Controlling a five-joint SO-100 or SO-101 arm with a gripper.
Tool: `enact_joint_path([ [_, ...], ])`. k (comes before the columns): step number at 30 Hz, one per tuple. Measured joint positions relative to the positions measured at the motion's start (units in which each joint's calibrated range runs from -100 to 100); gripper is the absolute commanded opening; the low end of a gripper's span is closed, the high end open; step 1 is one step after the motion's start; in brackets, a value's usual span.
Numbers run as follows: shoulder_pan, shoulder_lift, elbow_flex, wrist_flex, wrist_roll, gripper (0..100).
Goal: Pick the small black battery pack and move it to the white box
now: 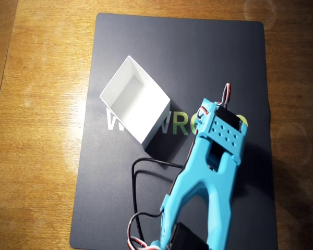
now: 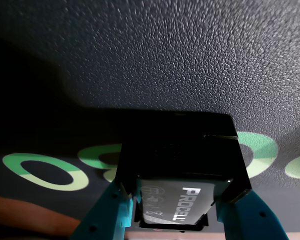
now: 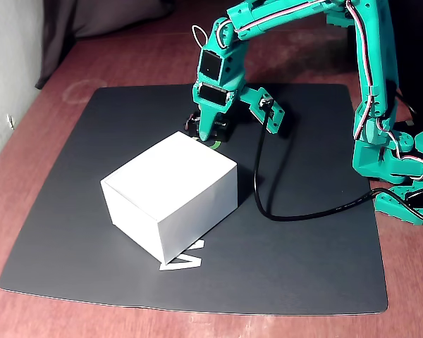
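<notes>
A: What is seen at the left of the overhead view?

B: A wooden table [image 1: 36, 156] with a glossy, grained surface is seen, and on it a dark, matte mat [image 1: 120, 208] with rounded corners is laid. On the mat's left half the white box [image 1: 135, 99] is set, turned at an angle; thin walls and a plain white inside are shown.

A: And further right?

B: A thin black cable [image 1: 138, 172] is looped over the mat below the box. To the right of the box, well apart from it, the turquoise plastic arm [image 1: 206, 182] is reached in from the bottom edge, with a perforated plate near its tip. The battery cannot be made out in this view, being hidden under the arm.

A: What is shown in the wrist view?

B: The mat's surface is seen to be finely pebbled, with pale green printed ring shapes across it. Between the two turquoise fingers [image 2: 102, 217] the small black battery pack [image 2: 182, 165] is seen, not yet gripped: a rectangular block with a smooth face on which "PROCELL" is printed in white. The gripper [image 2: 177, 220] is being closed toward the block's two sides, and the block is kept at the mat. Whether it is resting on the mat cannot be told.

A: And in the fixed view?

B: The box is seen as a smooth closed-looking cube at centre left. Just behind its far corner the gripper is pointed down at the mat, beside the box and not over it. The battery itself is seen there as a dark block at the fingertips.
</notes>
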Motion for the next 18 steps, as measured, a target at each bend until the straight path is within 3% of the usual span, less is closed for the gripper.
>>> enact_joint_path([
  [18,-0.12,0.00,0.00,-0.35,-2.31,8],
])
